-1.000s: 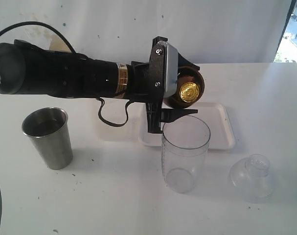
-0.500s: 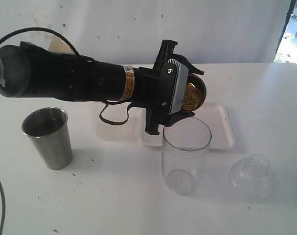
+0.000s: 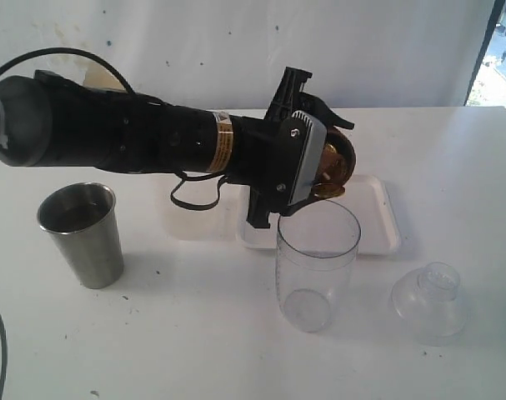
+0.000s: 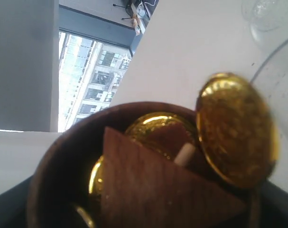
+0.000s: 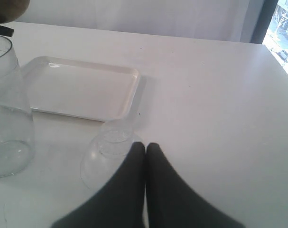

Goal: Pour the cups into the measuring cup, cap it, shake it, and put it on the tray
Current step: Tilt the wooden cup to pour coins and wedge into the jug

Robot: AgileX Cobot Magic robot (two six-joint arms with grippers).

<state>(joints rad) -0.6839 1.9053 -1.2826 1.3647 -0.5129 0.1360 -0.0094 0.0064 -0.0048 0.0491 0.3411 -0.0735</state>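
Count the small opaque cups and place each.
2. The steel tumbler stands on the table at left; the copper-brown cup is tipped in the left hand above the measuring cup.

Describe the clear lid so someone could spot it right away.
Start at the white tray. In front of it stands the tall clear measuring cup; the lid sits to its right in the exterior view. It is the only squat clear dome, with a narrow neck on top.

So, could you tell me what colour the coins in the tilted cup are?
Shiny gold coins, clearest in the left wrist view.
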